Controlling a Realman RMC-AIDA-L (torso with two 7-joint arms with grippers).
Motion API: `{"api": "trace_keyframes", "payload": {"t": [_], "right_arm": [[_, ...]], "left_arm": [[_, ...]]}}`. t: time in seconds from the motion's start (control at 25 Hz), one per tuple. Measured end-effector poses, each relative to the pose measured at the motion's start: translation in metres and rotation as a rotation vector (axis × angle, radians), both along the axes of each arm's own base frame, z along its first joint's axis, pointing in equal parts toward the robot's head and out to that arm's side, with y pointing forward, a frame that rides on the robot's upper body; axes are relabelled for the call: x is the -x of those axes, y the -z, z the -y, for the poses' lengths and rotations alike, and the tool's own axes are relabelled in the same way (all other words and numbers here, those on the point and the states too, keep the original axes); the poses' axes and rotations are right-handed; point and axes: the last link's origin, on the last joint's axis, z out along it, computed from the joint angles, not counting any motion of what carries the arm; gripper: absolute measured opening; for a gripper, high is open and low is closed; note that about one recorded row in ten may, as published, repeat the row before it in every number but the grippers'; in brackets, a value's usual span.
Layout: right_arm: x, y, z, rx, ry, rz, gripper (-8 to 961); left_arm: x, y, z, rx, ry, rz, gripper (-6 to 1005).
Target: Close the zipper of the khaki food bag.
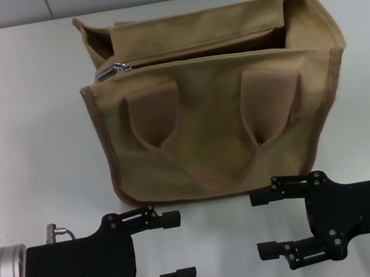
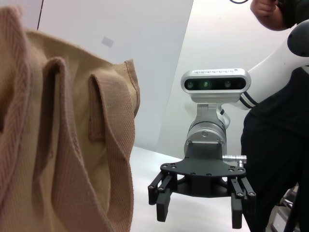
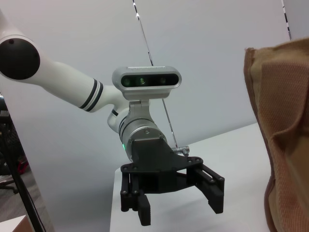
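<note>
Left gripper [image 1: 172,248] black jaws apart | right gripper [image 1: 270,224] likewise | boxy canvas khaki food bag [image 1: 218,125] | zipper [image 1: 191,51] unclosed

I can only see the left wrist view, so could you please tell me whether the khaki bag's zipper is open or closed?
Observer: Open. The long khaki-taped zipper on top of the boxy khaki canvas food bag gapes, widest toward the robot's right.
Operator: Thank you. Where is its pull tab?
Observer: The small silver metal pull tab sits at the bag's left end.
Operator: And my left tool?
Observer: The black left tool is open in front of the bag, touching nothing, opposite the right tool.
</note>
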Motion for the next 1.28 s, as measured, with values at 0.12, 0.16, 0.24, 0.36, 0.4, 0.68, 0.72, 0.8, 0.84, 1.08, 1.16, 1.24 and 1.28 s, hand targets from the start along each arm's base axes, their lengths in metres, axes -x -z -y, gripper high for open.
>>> {"api": "trace_keyframes", "payload": {"t": [0.12, 0.16, 0.24, 0.36, 0.4, 0.68, 0.72, 0.8, 0.84, 1.08, 1.16, 1.24, 1.28], "right_arm": [[0.0, 0.0, 0.0001, 0.0, 0.0, 0.0, 796], [0.0, 0.0, 0.0001, 0.001, 0.0, 0.0, 796], [0.0, 0.0, 0.0002, 0.001, -0.001, 0.0, 796], [0.0001, -0.0001, 0.0003, 0.002, -0.001, -0.001, 796], [0.0003, -0.0002, 0.0004, 0.002, -0.002, -0.002, 796], [0.0005, -0.0003, 0.0006, 0.003, -0.002, -0.004, 795], [0.0005, -0.0003, 0.0006, 0.003, -0.002, -0.004, 795], [0.0005, -0.0003, 0.0006, 0.003, -0.002, -0.004, 795], [0.0004, -0.0003, 0.0006, 0.003, -0.002, -0.004, 795], [0.0005, -0.0003, 0.0006, 0.003, -0.002, -0.004, 795], [0.0005, -0.0003, 0.0005, 0.003, -0.002, -0.004, 795], [0.0005, -0.0003, 0.0006, 0.003, -0.002, -0.004, 795], [0.0005, -0.0003, 0.0006, 0.003, -0.002, -0.004, 795]], "left_arm": [[0.0, 0.0, -0.0001, 0.0, 0.0, 0.0, 830], [0.0, 0.0, -0.0001, 0.0, 0.0, 0.0, 830], [0.0, 0.0, -0.0001, 0.0, 0.0, 0.0, 829], [-0.0003, 0.0006, -0.0001, 0.0, 0.0, 0.0, 829], [-0.0005, 0.0009, 0.0, 0.0, -0.001, 0.001, 829], [-0.0008, 0.0013, 0.0001, 0.0, -0.001, 0.002, 829], [-0.0008, 0.0013, 0.0001, 0.0, -0.001, 0.002, 828], [-0.0007, 0.0012, 0.0002, 0.0, -0.001, 0.002, 828], [-0.0007, 0.0012, 0.0002, 0.0, -0.001, 0.002, 828], [0.0001, 0.0011, 0.0013, 0.0, -0.004, 0.003, 828], [0.0001, 0.0011, 0.0013, 0.0, -0.004, 0.003, 828], [-0.0037, -0.0057, 0.0, -0.025, -0.002, 0.052, 827], [-0.0037, -0.0057, 0.0, -0.025, -0.002, 0.052, 827]]}}
